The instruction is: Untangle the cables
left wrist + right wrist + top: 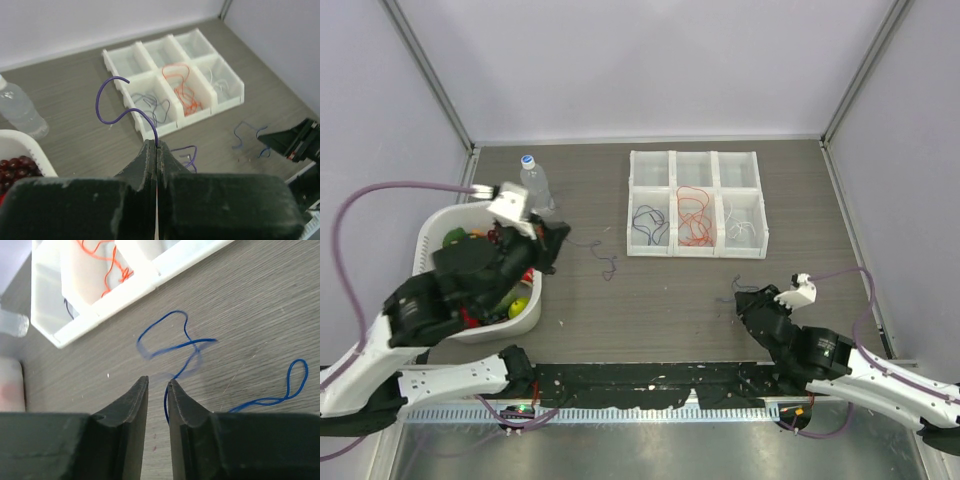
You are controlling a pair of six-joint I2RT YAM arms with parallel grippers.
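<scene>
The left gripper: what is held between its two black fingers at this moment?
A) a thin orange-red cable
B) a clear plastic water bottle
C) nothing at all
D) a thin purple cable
D: in the left wrist view the left gripper is shut on a thin purple cable, which rises from the fingertips and curls into a hook above the table.

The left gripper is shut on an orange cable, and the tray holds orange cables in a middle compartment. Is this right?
Not fully. The left gripper is shut on a purple cable, not an orange one, as the left wrist view shows. The tray does hold orange cables in a middle compartment.
</scene>
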